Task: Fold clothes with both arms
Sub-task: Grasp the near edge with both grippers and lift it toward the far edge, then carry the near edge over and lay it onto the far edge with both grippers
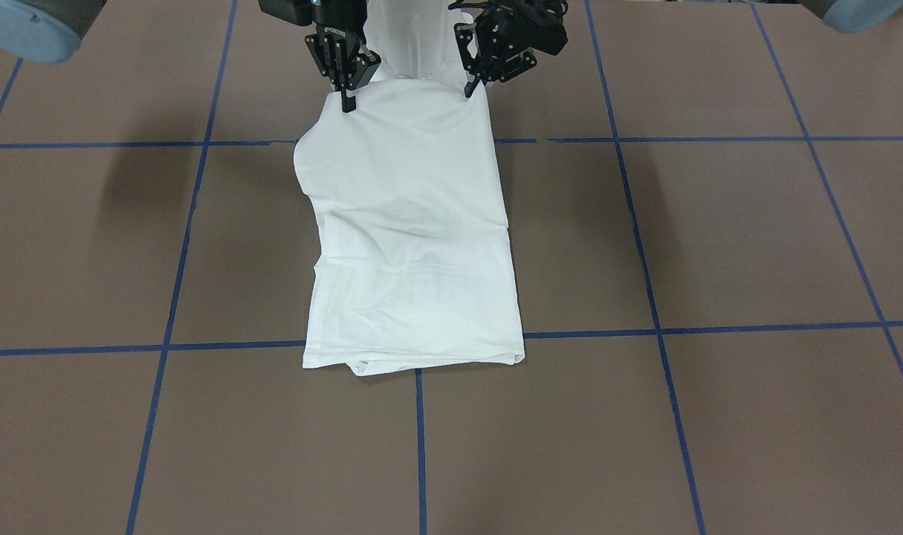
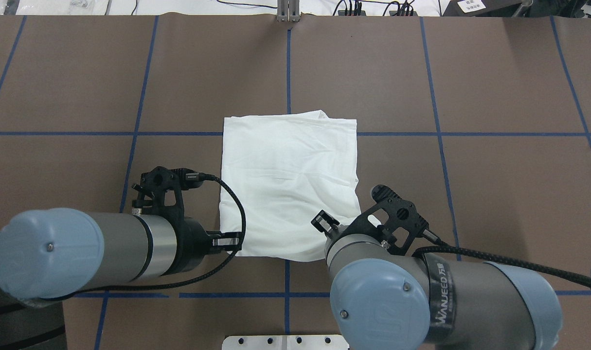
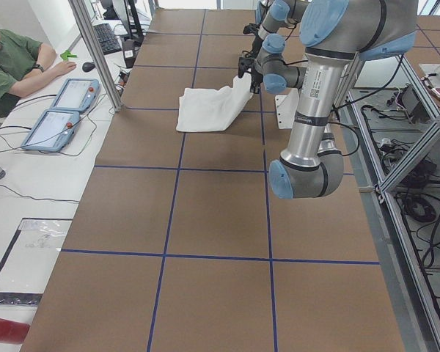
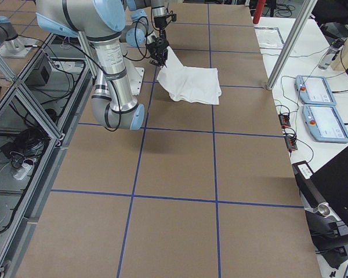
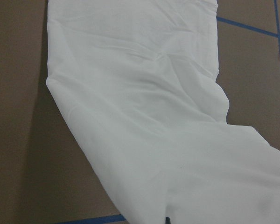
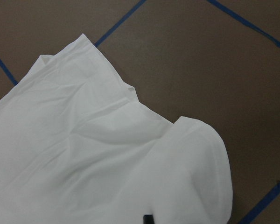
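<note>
The broad brown tabletop (image 1: 719,238), gridded with blue tape lines (image 1: 648,282), carries everything here. Over its edge nearest the robot reach the grey metal tube left arm (image 2: 105,253) with light-blue joint caps and the matching right arm (image 2: 470,296). Between them lies the white thin cotton shirt (image 1: 414,245), folded into a long strip running from the robot toward the far side. Its far end lies flat on the tabletop, while its near end is raised off the surface. The black two-finger left end effector (image 1: 472,88) pinches one near corner of that raised end, and the right end effector (image 1: 347,102) pinches the other, each with its fingers pressed together on the cloth. The likely step is carrying this near end over to the far end. The grips look shallow, so a corner could slip free if the cloth is pulled taut. If one arm leads the other, the fold would land skewed. The slack bulge on the strip's right side, below the right end effector, could crease under the top layer, and dragging rather than lifting might shift the stacked layers beneath.
</note>
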